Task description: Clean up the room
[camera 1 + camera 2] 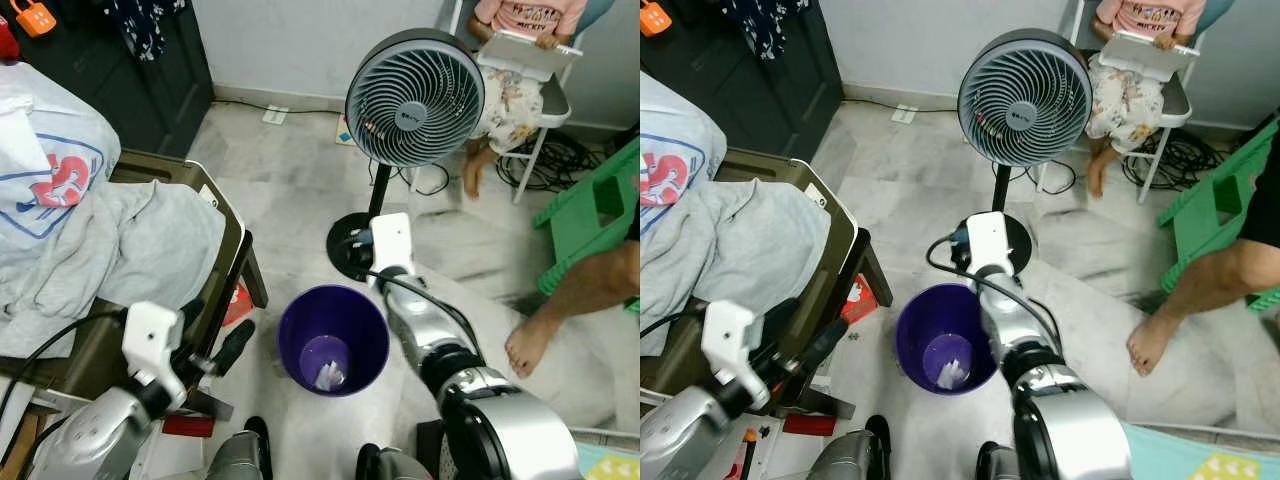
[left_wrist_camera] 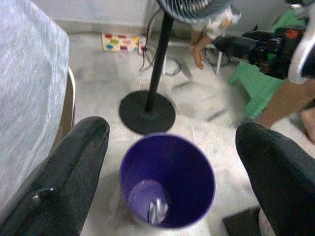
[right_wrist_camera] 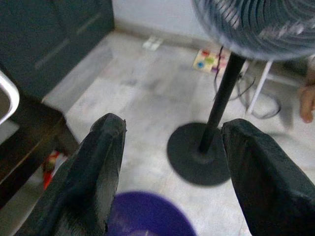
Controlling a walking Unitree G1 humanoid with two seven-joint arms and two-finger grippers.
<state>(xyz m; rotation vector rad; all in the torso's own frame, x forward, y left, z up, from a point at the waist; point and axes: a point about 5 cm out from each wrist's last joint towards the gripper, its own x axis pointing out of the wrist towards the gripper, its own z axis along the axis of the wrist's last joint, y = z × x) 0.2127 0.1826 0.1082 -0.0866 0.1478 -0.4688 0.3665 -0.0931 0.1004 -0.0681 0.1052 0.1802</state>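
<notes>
- Pale grey marbled tile floor (image 1: 290,170) fills the room, with a light wall and a skirting board at the far side.
- A purple bin (image 1: 333,340) stands on the floor directly ahead of the robot, upright and open-topped. A small crumpled piece of pale trash (image 1: 329,377) lies at the bottom inside it.
- Just beyond the bin, a grey pedestal fan (image 1: 415,97) rises on a black pole from a round black base (image 2: 147,111) near the bin's far rim.
- On the robot's left, a dark wooden chair (image 1: 215,240) holds a heap of grey and white clothes (image 1: 110,240), one piece printed in red and blue. A red object (image 1: 238,300) lies on the floor under the chair.
- A dark cabinet (image 1: 150,80) stands against the far left wall.
- The left gripper (image 2: 172,162) hovers beside the chair, pointing mostly forward and slightly down. Its two black fingers (image 2: 64,182) are spread wide apart and hold nothing.
- The right gripper (image 3: 172,162) reaches forward above the bin's far edge, toward the fan base. Its fingers (image 3: 93,172) are also spread wide and carry nothing.
- At the far right, a person sits on a white chair (image 1: 545,100), holding a tablet.
- A green plastic stool (image 1: 590,215) stands on the right, and another person's bare leg and foot (image 1: 555,310) rest on the floor beside it.
- Black cables (image 1: 560,160) lie tangled on the floor behind the white chair.
</notes>
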